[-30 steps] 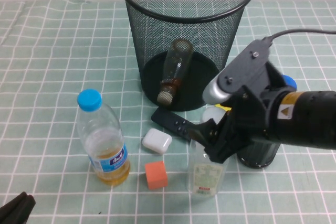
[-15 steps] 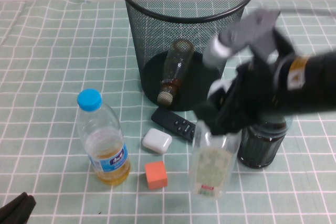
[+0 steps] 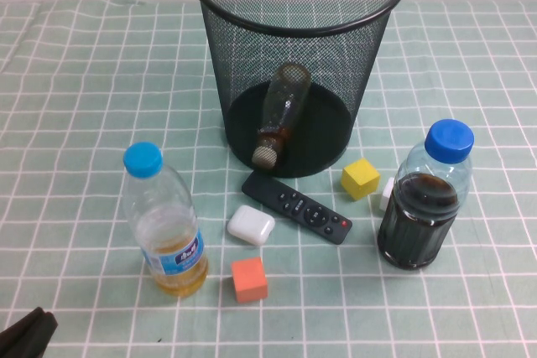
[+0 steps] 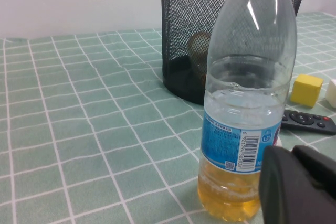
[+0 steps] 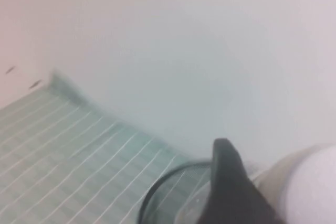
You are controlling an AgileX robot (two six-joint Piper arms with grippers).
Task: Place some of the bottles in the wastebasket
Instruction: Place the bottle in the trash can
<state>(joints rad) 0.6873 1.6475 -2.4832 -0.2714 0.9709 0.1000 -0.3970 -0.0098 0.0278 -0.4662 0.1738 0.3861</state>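
Observation:
The black wire-mesh wastebasket [image 3: 294, 56] stands at the back middle of the table. The small beige-capped bottle [image 3: 281, 115] with brown liquid lies inside it, and shows through the mesh in the left wrist view [image 4: 199, 51]. My right gripper [image 5: 273, 171] is out of the high view. In the right wrist view it is shut on the white-capped bottle [image 5: 315, 187], raised near the wastebasket rim [image 5: 157, 195]. My left gripper [image 4: 299, 187] is shut and empty, low at the front left corner [image 3: 25, 333], beside a blue-capped bottle.
A blue-capped bottle of yellow liquid [image 3: 164, 224] stands front left. A blue-capped bottle of dark liquid [image 3: 424, 207] stands right. A black remote [image 3: 298, 207], a white case [image 3: 250, 225], an orange cube [image 3: 249, 280] and a yellow cube [image 3: 361, 178] lie between them.
My right arm lifted the white-capped bottle off the table and rose out of the high view. The dark bottle and yellow cube are uncovered. The left arm has not moved.

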